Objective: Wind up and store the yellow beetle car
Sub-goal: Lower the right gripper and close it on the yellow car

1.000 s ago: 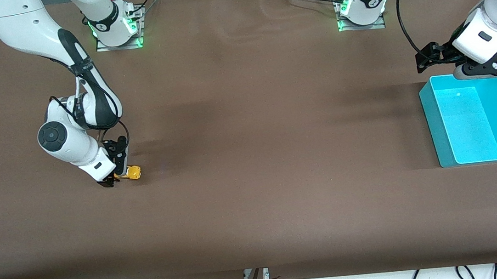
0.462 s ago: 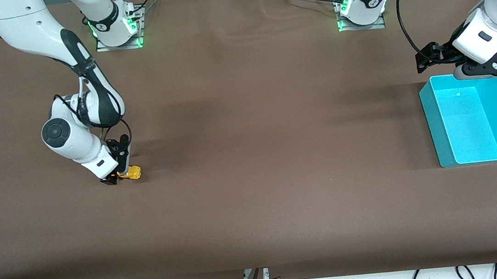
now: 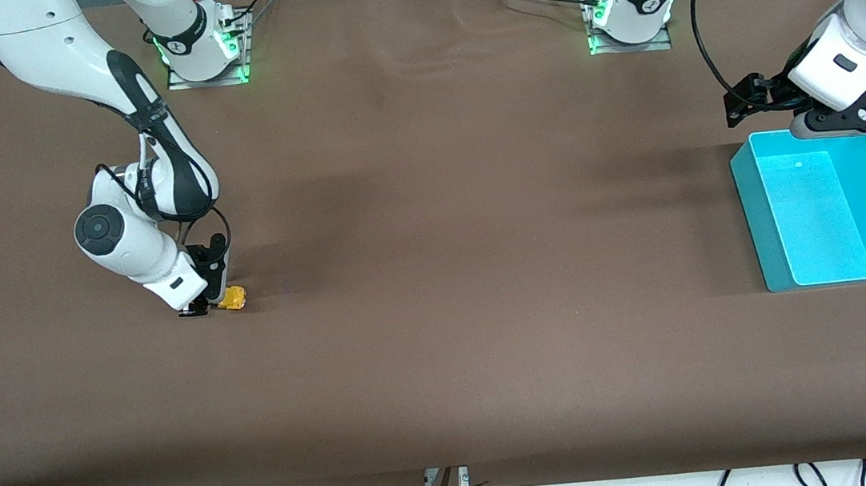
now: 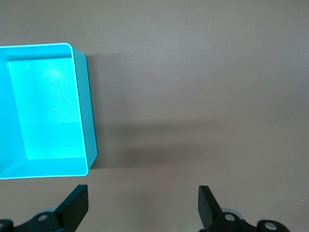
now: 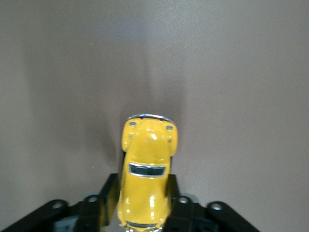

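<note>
The yellow beetle car [image 3: 232,299] sits on the brown table toward the right arm's end. My right gripper [image 3: 202,306] is down at the table and closing on the car's sides. In the right wrist view the car [image 5: 147,169] is between both fingers, its nose pointing away from the gripper. The turquoise bin [image 3: 823,206] stands at the left arm's end of the table and shows nothing inside. My left gripper [image 3: 851,120] hovers open over the bin's edge nearest the arm bases. In the left wrist view the bin [image 4: 89,121] lies beside the open fingers [image 4: 77,205].
The brown table [image 3: 468,271] spreads wide between the car and the bin. Both arm bases [image 3: 203,46] stand along the edge farthest from the front camera. Cables hang below the nearest edge.
My right arm has shifted slightly and its gripper has settled closer onto the car. The car has stayed at about the same spot. The left arm has not moved.
</note>
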Controlling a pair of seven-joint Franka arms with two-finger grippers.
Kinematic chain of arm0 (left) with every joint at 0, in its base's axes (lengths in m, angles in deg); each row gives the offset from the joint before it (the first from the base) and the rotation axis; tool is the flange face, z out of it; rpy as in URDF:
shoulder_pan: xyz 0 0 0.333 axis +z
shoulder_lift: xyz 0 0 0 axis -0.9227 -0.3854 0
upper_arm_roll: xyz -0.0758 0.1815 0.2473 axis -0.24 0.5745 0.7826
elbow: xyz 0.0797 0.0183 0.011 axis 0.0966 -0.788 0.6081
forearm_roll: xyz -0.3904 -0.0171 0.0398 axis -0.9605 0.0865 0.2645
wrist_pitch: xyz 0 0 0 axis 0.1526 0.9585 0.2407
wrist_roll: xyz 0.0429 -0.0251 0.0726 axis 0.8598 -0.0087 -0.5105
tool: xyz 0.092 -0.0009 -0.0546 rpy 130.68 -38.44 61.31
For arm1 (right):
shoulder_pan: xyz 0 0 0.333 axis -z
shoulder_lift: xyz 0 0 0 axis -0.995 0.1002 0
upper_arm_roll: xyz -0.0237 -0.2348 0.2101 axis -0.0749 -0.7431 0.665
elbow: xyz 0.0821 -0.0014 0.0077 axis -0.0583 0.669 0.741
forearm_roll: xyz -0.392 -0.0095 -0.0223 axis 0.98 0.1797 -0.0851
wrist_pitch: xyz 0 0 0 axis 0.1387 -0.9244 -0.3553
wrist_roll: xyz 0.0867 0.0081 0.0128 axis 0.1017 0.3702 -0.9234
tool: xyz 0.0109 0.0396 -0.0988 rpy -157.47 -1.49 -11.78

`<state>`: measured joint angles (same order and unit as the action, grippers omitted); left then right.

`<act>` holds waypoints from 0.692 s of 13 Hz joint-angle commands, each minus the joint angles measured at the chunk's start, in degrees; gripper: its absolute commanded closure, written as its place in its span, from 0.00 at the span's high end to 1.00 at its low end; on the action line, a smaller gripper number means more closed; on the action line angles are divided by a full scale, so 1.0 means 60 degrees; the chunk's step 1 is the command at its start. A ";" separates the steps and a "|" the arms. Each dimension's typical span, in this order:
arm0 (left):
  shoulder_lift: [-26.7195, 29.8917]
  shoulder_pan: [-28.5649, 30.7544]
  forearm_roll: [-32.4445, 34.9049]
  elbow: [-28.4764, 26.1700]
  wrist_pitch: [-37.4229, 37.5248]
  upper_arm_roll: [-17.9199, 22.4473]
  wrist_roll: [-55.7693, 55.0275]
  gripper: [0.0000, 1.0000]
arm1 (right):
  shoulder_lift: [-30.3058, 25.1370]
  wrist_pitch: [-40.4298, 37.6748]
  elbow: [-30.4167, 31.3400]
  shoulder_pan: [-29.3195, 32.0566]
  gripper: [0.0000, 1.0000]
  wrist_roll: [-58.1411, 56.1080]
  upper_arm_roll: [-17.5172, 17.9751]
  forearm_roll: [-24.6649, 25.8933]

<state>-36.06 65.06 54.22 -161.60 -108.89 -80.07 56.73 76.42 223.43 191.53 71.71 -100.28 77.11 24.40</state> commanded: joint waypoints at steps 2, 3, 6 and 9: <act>-0.0130 0.0026 0.0224 0.0312 0.0247 -0.0088 -0.0093 1.00 | -0.0202 0.0127 0.0263 0.0068 0.26 -0.0234 0.0101 -0.0185; -0.0130 0.0026 0.0224 0.0312 0.0247 -0.0088 -0.0093 1.00 | -0.0202 0.0127 0.0263 0.0068 0.26 -0.0234 0.0101 -0.0185; -0.0130 0.0026 0.0224 0.0312 0.0247 -0.0088 -0.0093 1.00 | -0.0202 0.0127 0.0263 0.0141 0.26 -0.0526 0.0101 -0.0200; -0.0130 0.0026 0.0224 0.0312 0.0247 -0.0088 -0.0093 1.00 | -0.0202 0.0127 0.0278 0.0257 0.26 -0.0745 0.0086 -0.0200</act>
<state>-36.06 65.06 54.22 -161.57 -108.89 -80.11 56.73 76.28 223.40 191.63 72.01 -101.94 77.16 24.27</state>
